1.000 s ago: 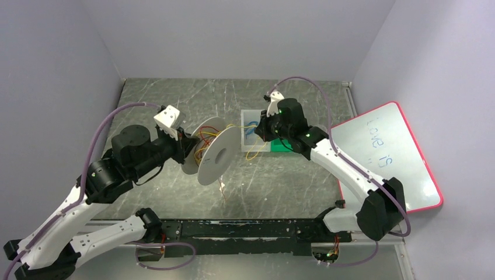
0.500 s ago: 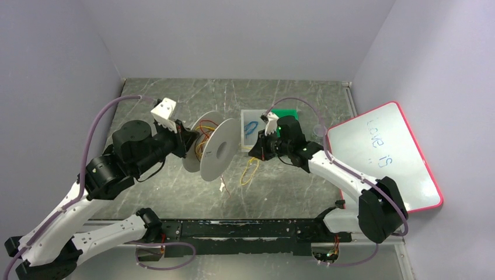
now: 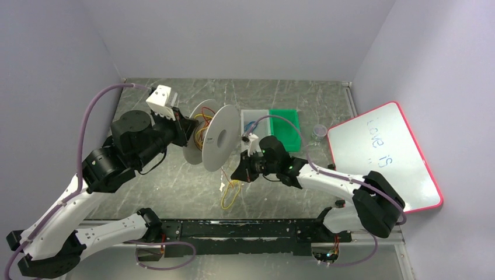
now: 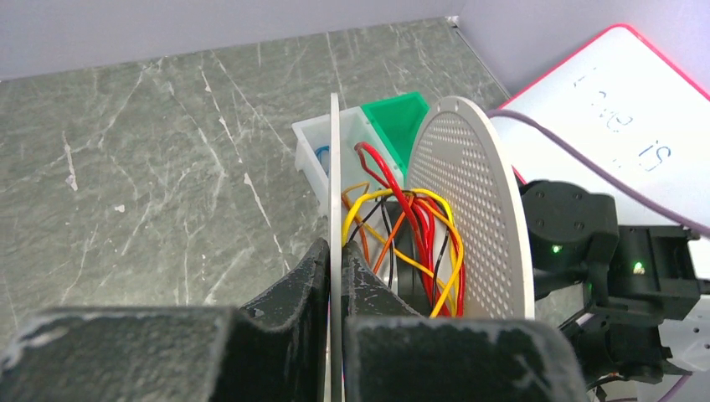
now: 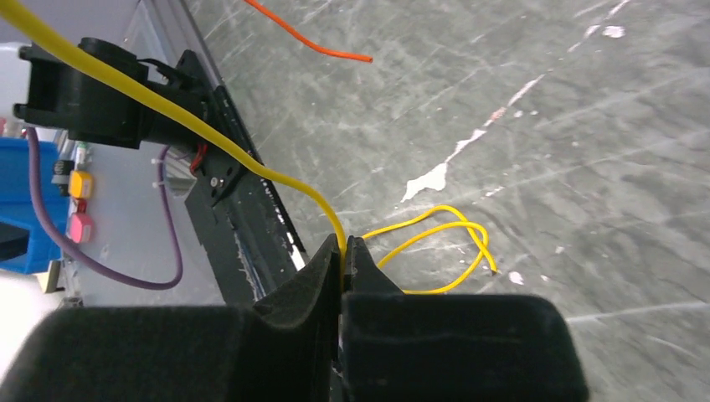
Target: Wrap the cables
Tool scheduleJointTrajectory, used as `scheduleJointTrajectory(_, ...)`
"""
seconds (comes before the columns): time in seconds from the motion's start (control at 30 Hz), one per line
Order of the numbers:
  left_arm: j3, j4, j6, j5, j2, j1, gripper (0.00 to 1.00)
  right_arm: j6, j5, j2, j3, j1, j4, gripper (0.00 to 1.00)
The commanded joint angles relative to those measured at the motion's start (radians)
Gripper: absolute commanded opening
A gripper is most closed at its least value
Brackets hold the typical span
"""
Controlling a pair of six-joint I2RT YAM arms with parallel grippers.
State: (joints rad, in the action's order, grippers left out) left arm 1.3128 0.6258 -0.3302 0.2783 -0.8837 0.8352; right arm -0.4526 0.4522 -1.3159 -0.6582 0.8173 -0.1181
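A white spool (image 3: 219, 146) with two round flanges is held upright above the table. My left gripper (image 3: 188, 129) is shut on the thin edge of one flange (image 4: 335, 193). The other flange is perforated (image 4: 465, 209). Yellow, orange and red cables (image 4: 402, 226) lie loosely looped between the flanges. One yellow cable runs down from the spool to my right gripper (image 5: 344, 244), which is shut on it low over the table. Beyond the jaws the yellow cable ends in a loop on the table (image 5: 444, 243), (image 3: 230, 195). A loose orange cable end (image 5: 310, 38) shows farther off.
Behind the right arm stand a white bin (image 3: 254, 125) holding a small blue coil and a green bin (image 3: 286, 128). A small clear cup (image 3: 319, 130) and a pink-framed whiteboard (image 3: 385, 157) are at the right. A black rail (image 3: 245, 227) runs along the near edge.
My right gripper has moved from beside the bins down toward the near edge, drawing the yellow cable with it. The left arm has shifted the spool slightly up and back.
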Motion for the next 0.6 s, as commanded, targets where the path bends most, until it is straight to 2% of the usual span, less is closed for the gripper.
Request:
scheduleJointTrajectory(0.0, 0.06, -0.108, -0.046, 0.038, 0.008, 0.005, 0.07, -0.064, -0.028, -0.034, 0.028, 0.048, -0.114, 0.03)
scheduleJointTrajectory(0.57, 0.105, -0.101, -0.083, 0.115, 0.009, 0.006, 0.07, -0.177, -0.085, -0.043, 0.166, 0.133, -0.247, 0.04)
